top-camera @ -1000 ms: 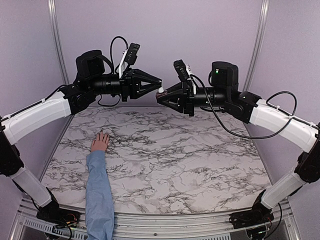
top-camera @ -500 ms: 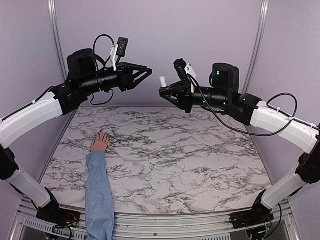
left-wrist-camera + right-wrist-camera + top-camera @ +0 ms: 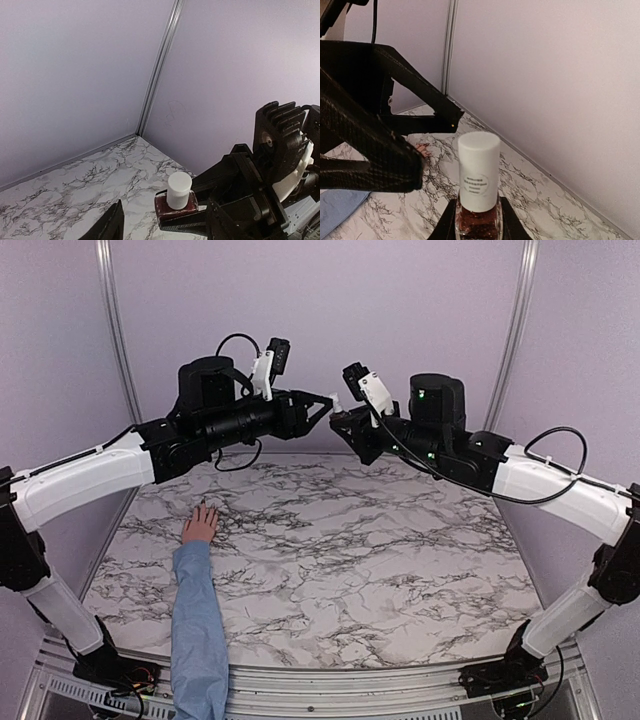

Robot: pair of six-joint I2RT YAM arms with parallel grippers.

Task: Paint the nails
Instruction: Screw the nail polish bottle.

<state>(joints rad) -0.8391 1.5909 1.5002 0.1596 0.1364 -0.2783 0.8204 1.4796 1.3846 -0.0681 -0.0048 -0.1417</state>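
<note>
A human hand (image 3: 200, 525) in a light blue sleeve (image 3: 198, 620) lies flat on the marble table's left side; its nails (image 3: 205, 509) are too small to make out. High above the table's far edge, my right gripper (image 3: 477, 226) is shut on a small dark red bottle (image 3: 476, 220) with a white cap (image 3: 479, 170), held upright. My left gripper (image 3: 167, 227) is open, and its fingers (image 3: 112, 225) stand either side of the cap (image 3: 178, 189) without touching it. In the top view the two grippers meet around the bottle (image 3: 336, 406).
The marble table (image 3: 380, 560) is bounded by lilac walls at the back and sides, with metal corner posts (image 3: 515, 330). The sleeved forearm runs from the near edge up the left side. Both arm bases sit at the near corners.
My left gripper drew back to the left away from the bottle's cap, then opened wider as it came back with its fingers spread around the cap. The right gripper shifted slightly, still holding the bottle.
</note>
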